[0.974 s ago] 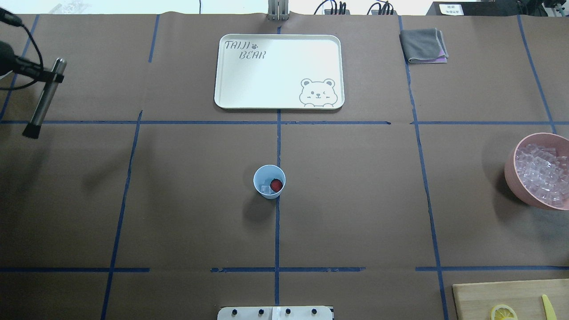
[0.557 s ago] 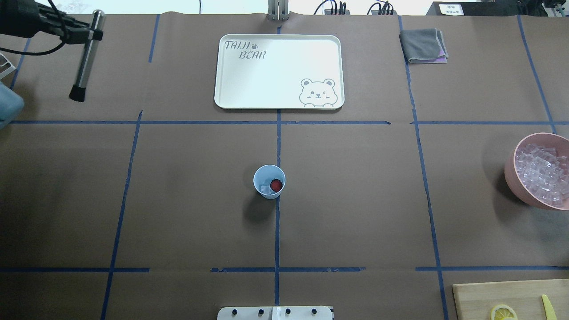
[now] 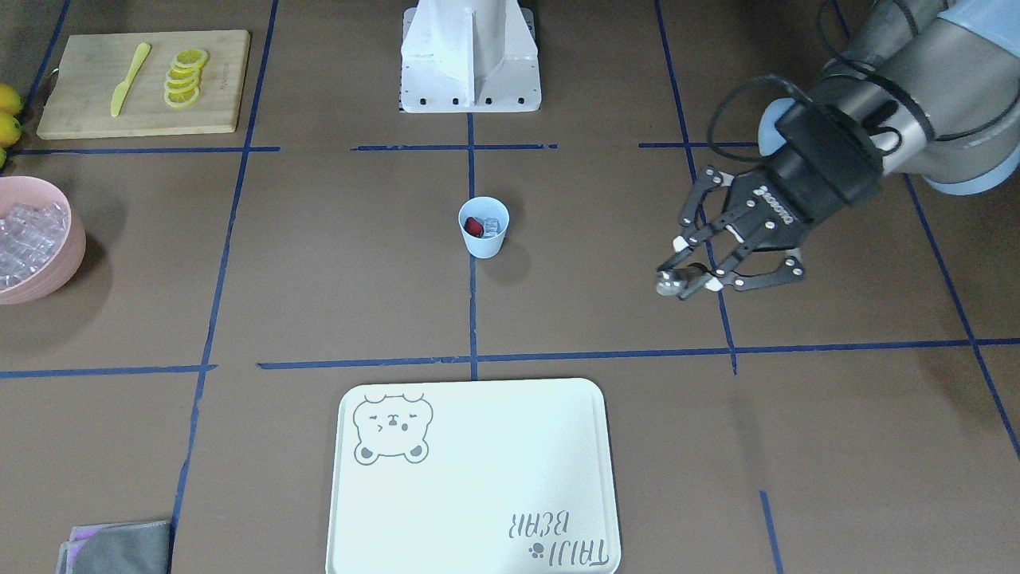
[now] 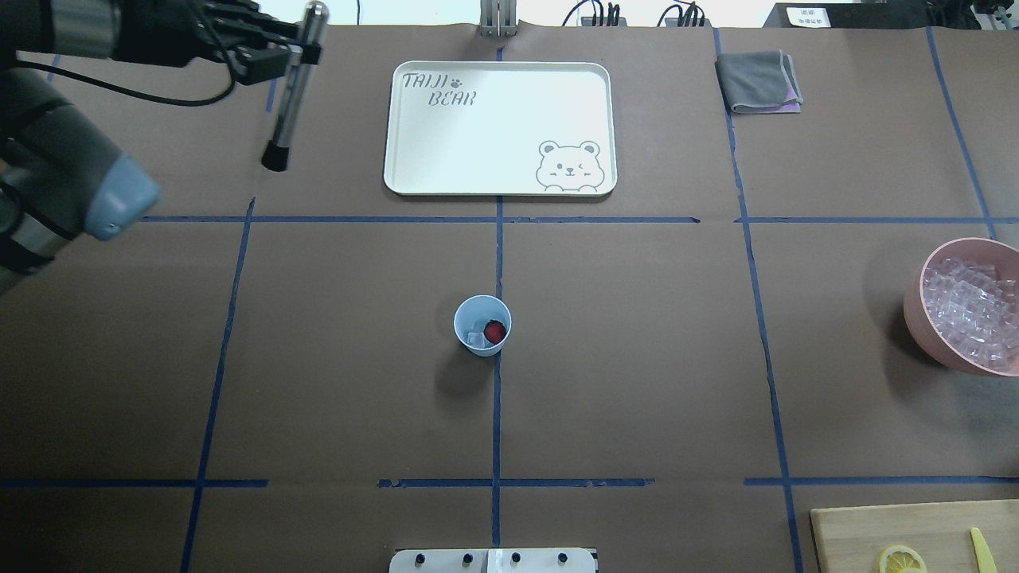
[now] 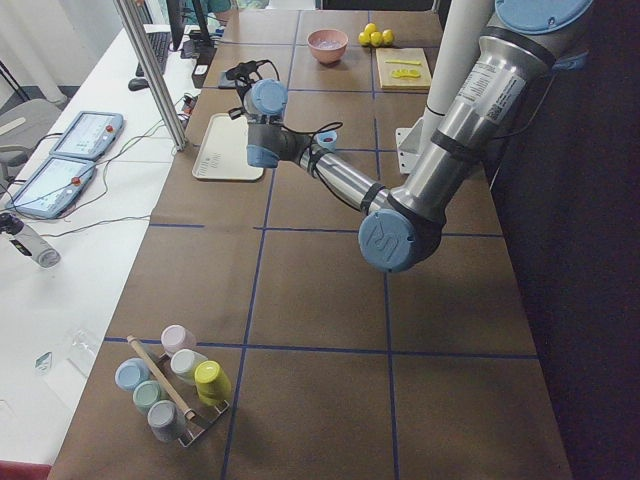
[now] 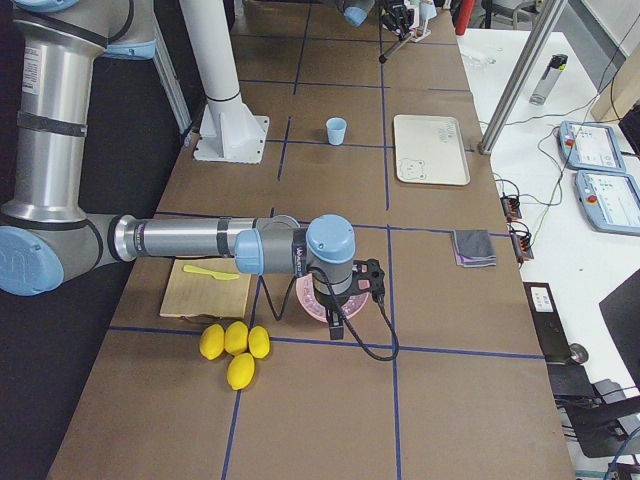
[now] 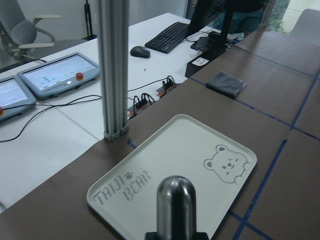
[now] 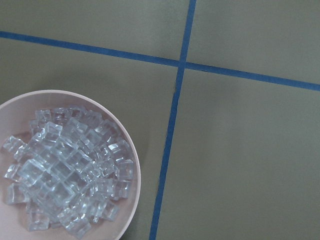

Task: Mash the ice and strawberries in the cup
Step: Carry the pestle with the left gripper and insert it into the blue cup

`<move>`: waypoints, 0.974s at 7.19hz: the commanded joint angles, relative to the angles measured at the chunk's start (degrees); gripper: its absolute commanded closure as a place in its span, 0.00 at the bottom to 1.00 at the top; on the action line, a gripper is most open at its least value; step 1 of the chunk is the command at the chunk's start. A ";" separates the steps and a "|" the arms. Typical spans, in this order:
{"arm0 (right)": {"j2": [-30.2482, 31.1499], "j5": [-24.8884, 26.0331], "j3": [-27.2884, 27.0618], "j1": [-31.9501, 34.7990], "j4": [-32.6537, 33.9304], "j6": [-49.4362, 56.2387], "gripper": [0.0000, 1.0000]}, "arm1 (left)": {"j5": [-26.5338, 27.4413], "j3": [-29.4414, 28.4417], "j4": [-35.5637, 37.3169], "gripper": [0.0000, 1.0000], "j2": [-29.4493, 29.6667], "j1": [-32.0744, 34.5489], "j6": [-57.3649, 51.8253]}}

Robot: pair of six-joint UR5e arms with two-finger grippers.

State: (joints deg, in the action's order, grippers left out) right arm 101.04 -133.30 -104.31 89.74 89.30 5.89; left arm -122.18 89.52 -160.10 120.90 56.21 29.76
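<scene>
Rightward is where my left gripper (image 4: 296, 54) has been travelling. A second ago it was hanging at the table's left edge, and now it is holding the slim steel muddler with a black foot (image 4: 286, 103) just left of the white rectangular bear-printed tray (image 4: 501, 127).

From the front-facing camera, my fingers are pinching the muddler near its rounded top, which is showing almost end-on. The small pale-blue tapered plastic cup (image 3: 484, 239) is standing well apart from it near the table's centre, beside a blue tape line. The dark red strawberry (image 3: 473, 226) and the clear, glassy ice (image 3: 494, 226) are lying side by side inside the cup.

From overhead, the muddler is hanging tilted, its black foot nearer to me than its top. The large pink bowl (image 4: 915, 310) is sitting at the table's right edge, holding a heap of ice cubes (image 4: 971, 306).

From the left end, my left arm is stretching far out over the table, and the cup is showing just past its forearm.

From the right end, my right gripper (image 6: 340, 312) is hovering over the pink bowl. Its fingers are spread. Four yellow lemons (image 6: 235, 350) are lying beside a wooden cutting board (image 6: 200, 295).

My left wrist camera is looking past the muddler's rounded top at the tray.

My right wrist camera is looking down on the bowl of ice cubes.
</scene>
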 commanded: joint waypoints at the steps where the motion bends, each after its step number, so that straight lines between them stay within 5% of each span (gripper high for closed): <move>1: 0.21 0.14 0.07 0.00 0.00 0.00 0.00 | 7.73 0.04 -11.86 1.00 1.18 -8.62 0.39; 5: 0.21 0.15 0.16 0.00 0.00 0.00 0.00 | 22.05 -0.83 -33.66 1.00 -1.27 -22.08 0.13; 7: 0.21 0.15 0.16 0.00 0.00 0.00 0.00 | 28.89 -6.52 -41.05 1.00 -1.55 -26.47 -2.75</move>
State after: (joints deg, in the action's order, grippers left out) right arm 101.25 -133.15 -104.18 89.74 89.30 5.89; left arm -97.61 86.30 -196.41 119.65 32.70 29.11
